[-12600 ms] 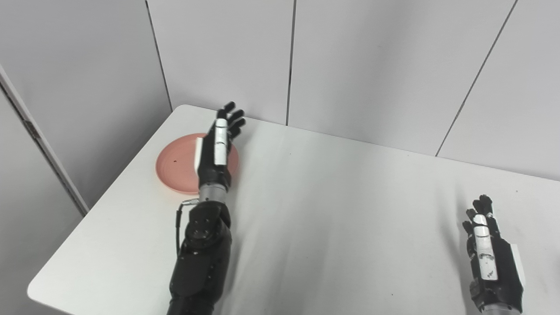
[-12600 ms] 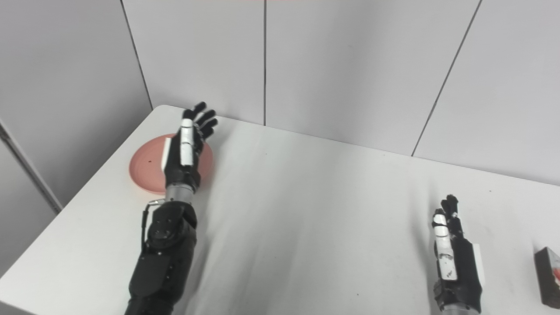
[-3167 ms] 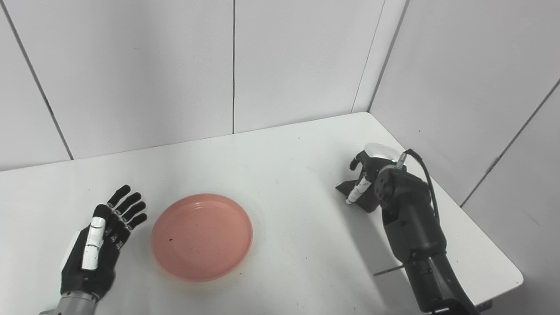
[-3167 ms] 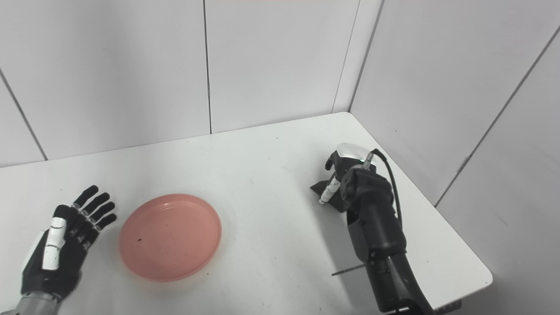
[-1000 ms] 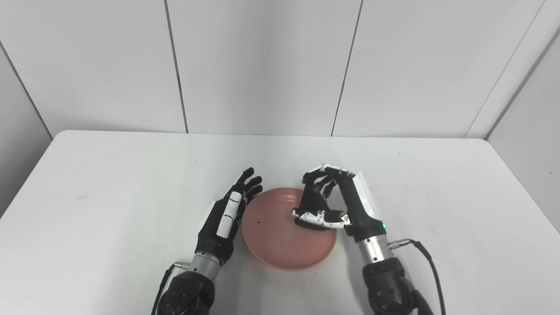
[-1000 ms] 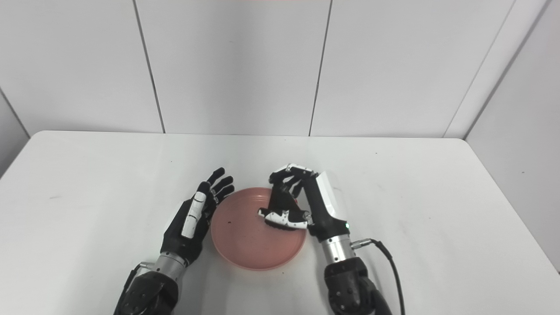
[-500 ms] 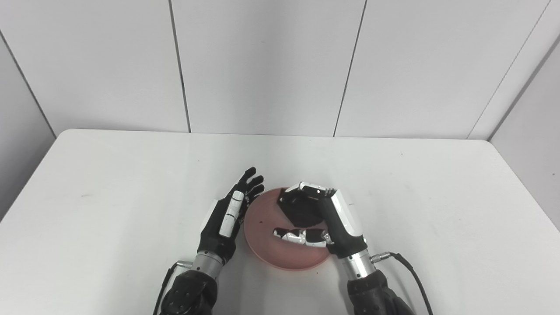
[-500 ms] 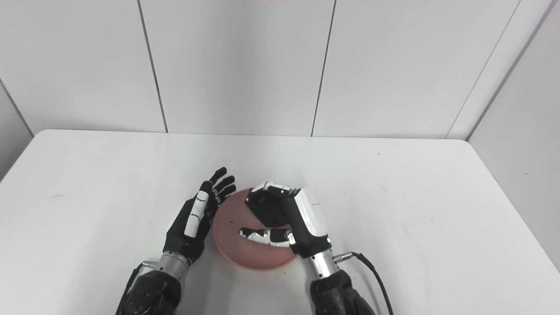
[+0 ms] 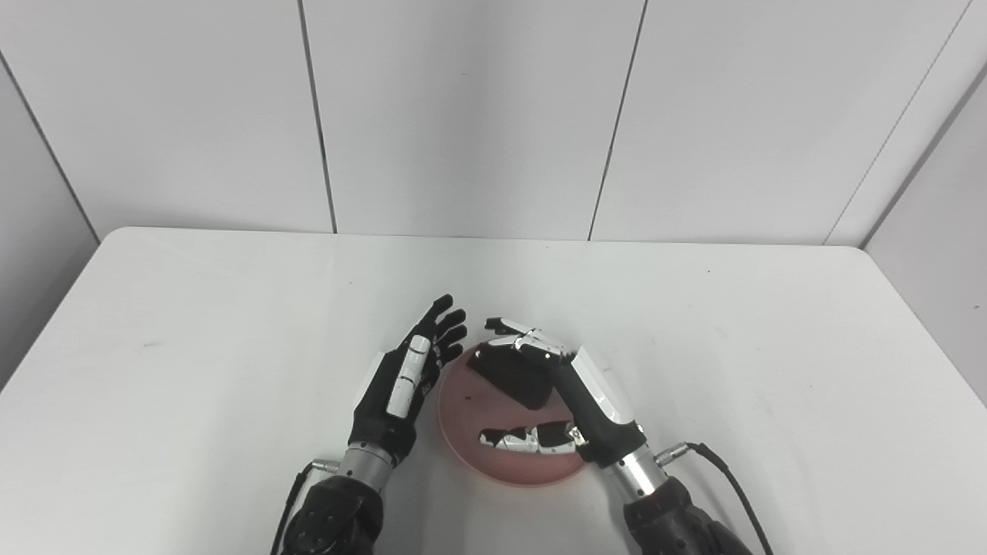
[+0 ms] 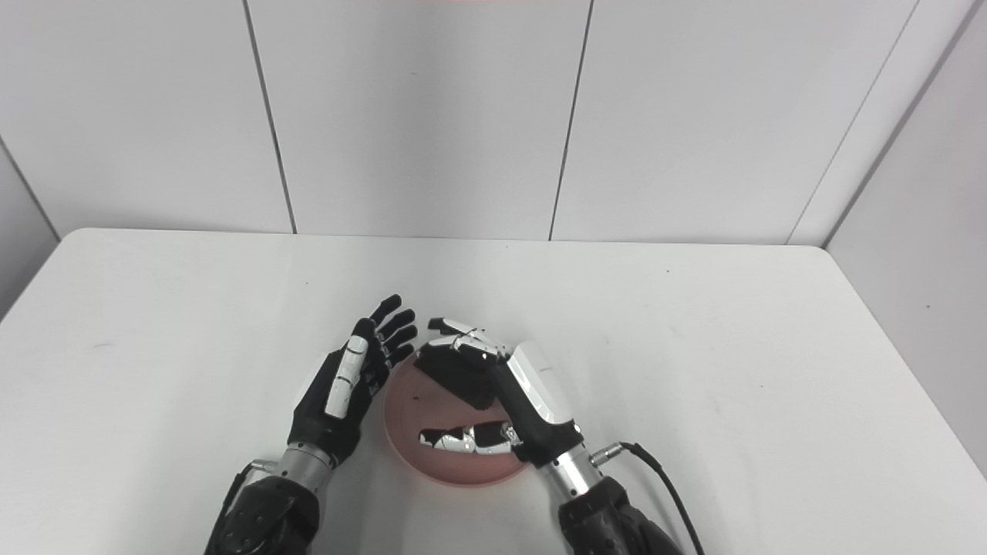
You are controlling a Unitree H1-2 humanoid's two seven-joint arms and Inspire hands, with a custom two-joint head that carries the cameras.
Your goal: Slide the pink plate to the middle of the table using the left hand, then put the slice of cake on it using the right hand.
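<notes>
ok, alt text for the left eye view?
The right hand hovers over a pink plate mid-table, fingers spread around a dark slice of cake lying on it. The open left hand rests beside the plate's left rim.

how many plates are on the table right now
1. The pink plate sits near the middle of the table, between the left robot hand and the right robot hand, with the slice of cake on it. No other plate shows.
</notes>
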